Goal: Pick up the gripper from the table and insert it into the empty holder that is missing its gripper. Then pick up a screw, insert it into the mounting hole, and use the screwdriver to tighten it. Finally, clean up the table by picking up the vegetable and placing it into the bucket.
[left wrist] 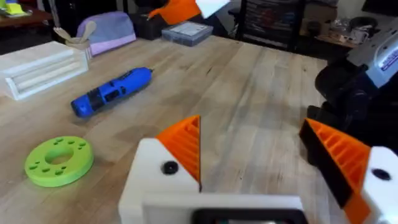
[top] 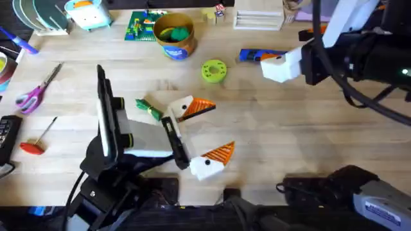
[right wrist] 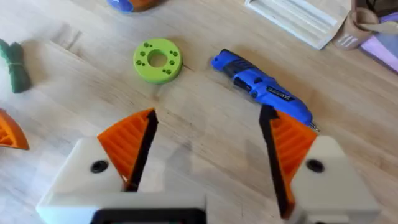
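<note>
Seen from overhead, the right gripper [top: 280, 66] hangs over the worktop [top: 289, 135] toward 1 o'clock from its centre. Its jaws are released, spread wide with nothing between them. The blue screwdriver [top: 253, 56] lies flat just at its 10 o'clock side. In the right wrist view the screwdriver [right wrist: 264, 88] lies on the planks beyond the right gripper [right wrist: 208, 134], its thin tip near one orange pad.

The holder [top: 174, 142] is the black bar at about 8 o'clock from the centre. The gripper wedge [top: 215, 159] sits at its 4 o'clock end, and a matching wedge sits at its 1 o'clock end. Whether the gripper wedge is fully seated in the bar is hard to judge. The left gripper [top: 219, 128] is released too, with bare wood between its orange faces.

The vegetable [top: 148, 108] lies on the worktop just at 9 o'clock of the holder's upper wedge. The bucket [top: 174, 46] stands upright at 11 o'clock with something green inside. The lime-green disc [top: 214, 70] lies flat at 12 o'clock, between the bucket and the screwdriver.
</note>
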Motion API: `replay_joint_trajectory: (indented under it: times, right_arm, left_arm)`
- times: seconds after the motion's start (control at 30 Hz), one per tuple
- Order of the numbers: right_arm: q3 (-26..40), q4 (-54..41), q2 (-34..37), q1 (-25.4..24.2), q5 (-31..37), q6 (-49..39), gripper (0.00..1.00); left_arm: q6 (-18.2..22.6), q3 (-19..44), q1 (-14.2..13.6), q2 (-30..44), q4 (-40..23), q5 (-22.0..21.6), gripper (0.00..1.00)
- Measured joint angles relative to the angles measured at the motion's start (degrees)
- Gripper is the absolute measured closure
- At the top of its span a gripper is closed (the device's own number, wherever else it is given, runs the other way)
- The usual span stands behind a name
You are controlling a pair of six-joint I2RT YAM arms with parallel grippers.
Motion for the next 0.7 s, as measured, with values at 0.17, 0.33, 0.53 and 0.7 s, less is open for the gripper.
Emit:
replay_joint_trajectory:
  times: [0.17, 0.33, 0.53, 0.7]
  right_arm:
    - [0.0, 0.0, 0.0, 0.0, -0.2, 0.1, 0.01]
    - [0.0, 0.0, 0.0, 0.0, -0.4, 0.1, 0.009]
    - [0.0, 0.0, 0.0, 0.0, -0.6, 0.1, 0.01]
    - [0.0, 0.0, 0.0, 0.0, -0.6, 0.1, 0.01]
  left_arm:
    - [-2.4, 1.0, 0.0, 0.0, -0.5, -5.4, 0.008]
    - [-7.3, 11.5, 0.0, 0.7, -18.2, -16.5, 0.008]
    - [-9.1, 31.4, 0.0, 9.4, -34.9, -29.4, 0.008]
    - [-9.6, 46.4, 0.0, 22.7, -49.9, -37.4, 0.008]
